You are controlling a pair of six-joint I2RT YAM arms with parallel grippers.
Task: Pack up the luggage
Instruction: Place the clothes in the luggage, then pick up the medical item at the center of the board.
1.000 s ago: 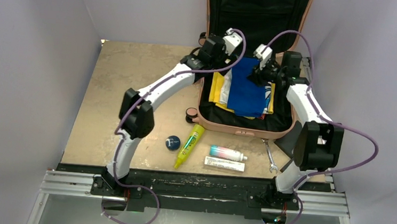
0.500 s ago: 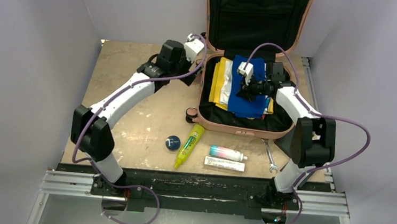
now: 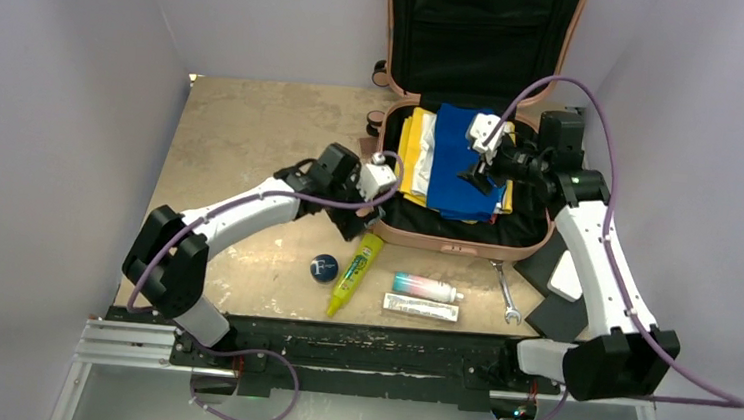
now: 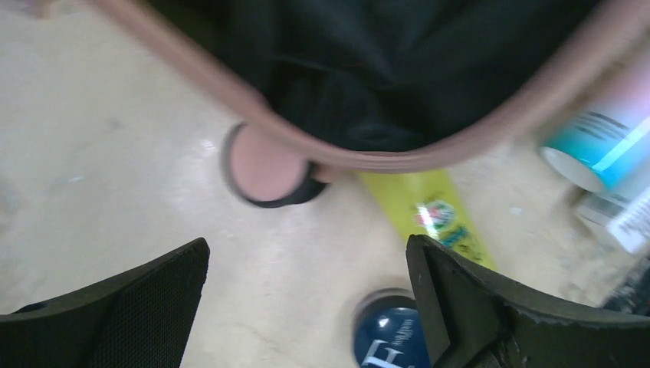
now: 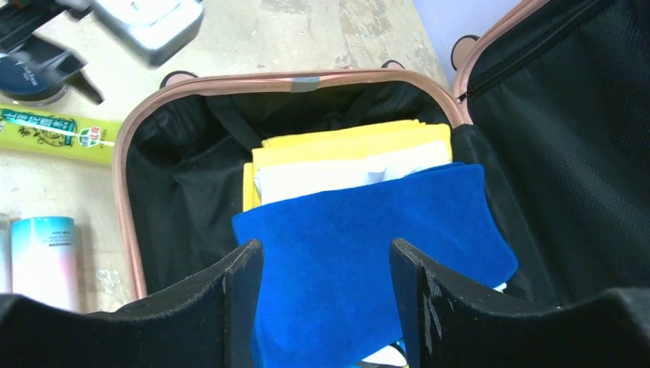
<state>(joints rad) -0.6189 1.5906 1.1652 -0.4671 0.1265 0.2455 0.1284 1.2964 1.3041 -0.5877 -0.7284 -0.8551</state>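
Plain pale walls enclose a scuffed beige table. The luggage, a rounded salmon-pink shell lined in black fabric, lies open at its far right. The left claw gapes over the tabletop, the right claw over soft blue cloth.

I work in a robotics lab test cell: plain pale walls box in my scuffed bench on three sides. A bare aluminium rail fronts its near edge, and purple cables loop in the open.
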